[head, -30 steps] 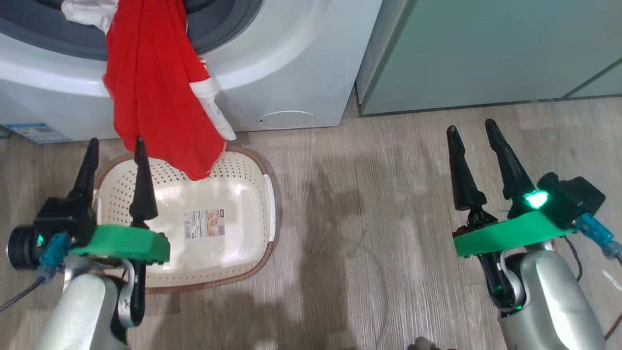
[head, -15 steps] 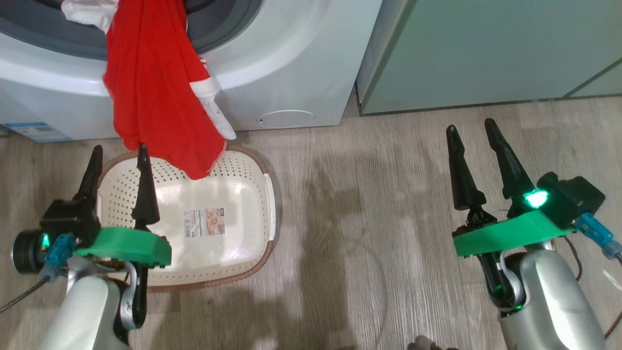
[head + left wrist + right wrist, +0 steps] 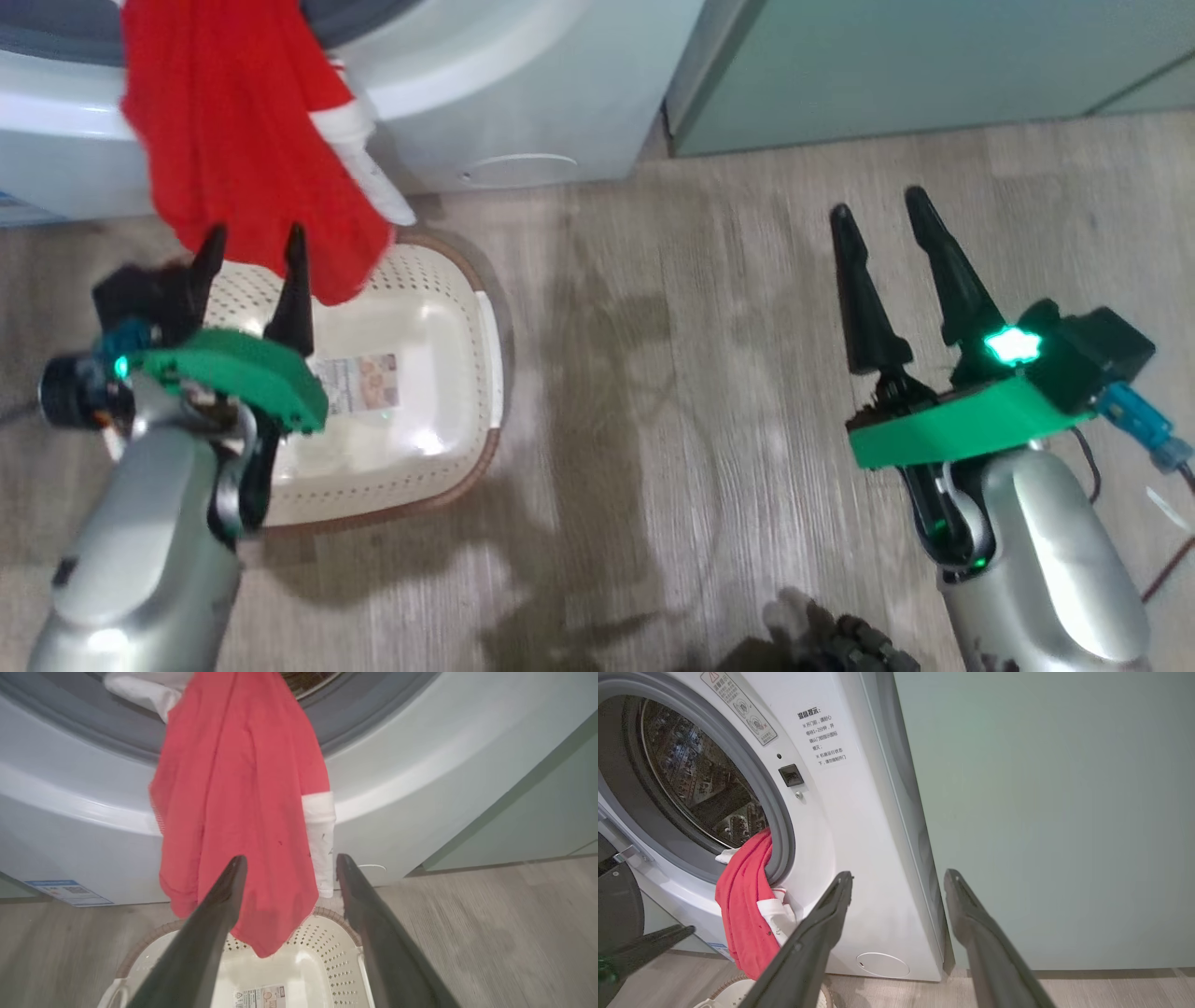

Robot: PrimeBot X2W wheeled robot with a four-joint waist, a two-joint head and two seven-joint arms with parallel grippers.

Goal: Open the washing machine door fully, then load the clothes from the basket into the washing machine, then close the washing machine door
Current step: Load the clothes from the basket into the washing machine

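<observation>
Red matte clothes (white-trimmed) drape over perforated basket.

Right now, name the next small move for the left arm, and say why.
Probably ease the open left jaws forward and close on the red shirt: it hangs out over the grey seal down the washing machine front, hem above the basket, not yet loaded.
</observation>
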